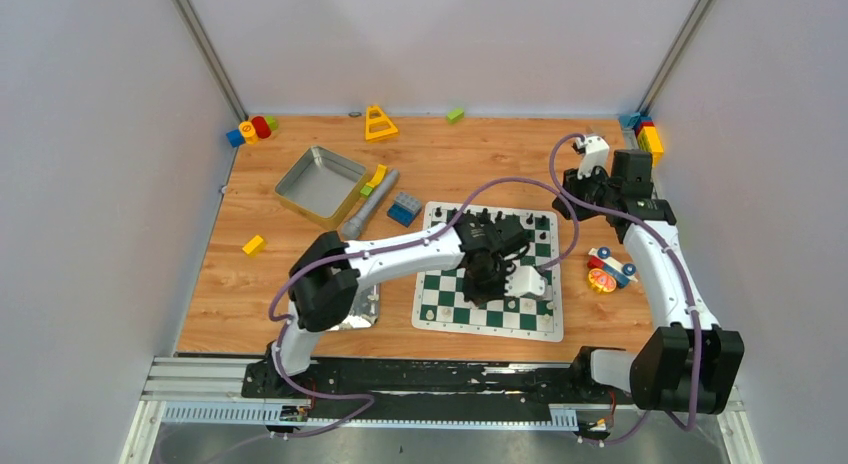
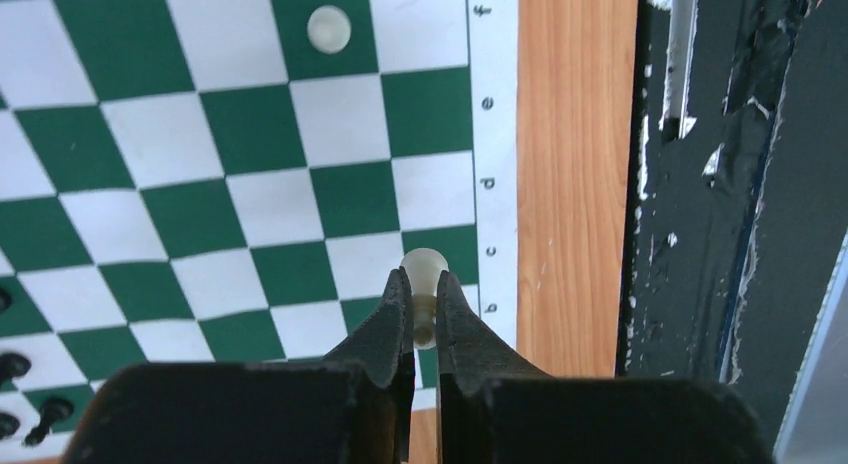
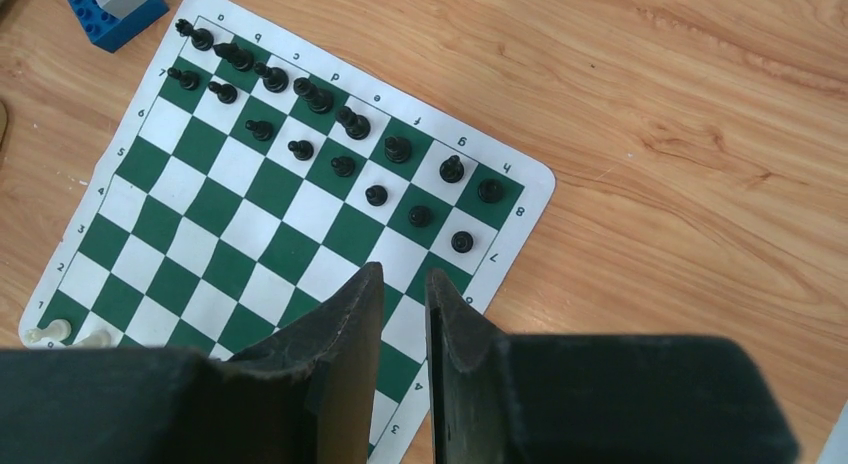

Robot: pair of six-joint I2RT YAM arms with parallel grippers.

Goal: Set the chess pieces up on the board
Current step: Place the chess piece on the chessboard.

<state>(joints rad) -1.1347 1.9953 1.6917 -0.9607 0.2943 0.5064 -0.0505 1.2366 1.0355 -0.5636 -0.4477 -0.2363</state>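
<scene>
The green-and-white board (image 1: 480, 319) lies in the middle of the table. My left gripper (image 2: 423, 279) is shut on a cream-white pawn (image 2: 425, 267), which it holds over the squares near the board's lettered edge (image 2: 488, 184). In the top view that gripper (image 1: 483, 279) hangs over the board's near half. Another white piece (image 2: 329, 28) stands farther along. Several black pieces (image 3: 343, 119) fill the two far rows, and two white pieces (image 3: 50, 331) stand at a near corner. My right gripper (image 3: 404, 276) hovers high above the board's right edge, its jaws a narrow gap apart with nothing between them.
A silver tray (image 1: 320, 184), a grey cylinder (image 1: 368, 206) and a blue block (image 1: 404, 208) lie left of the board. A toy car (image 1: 608, 269) sits to its right. Coloured blocks (image 1: 250, 130) lie along the back wall. The black base rail (image 2: 720, 184) runs along the near edge.
</scene>
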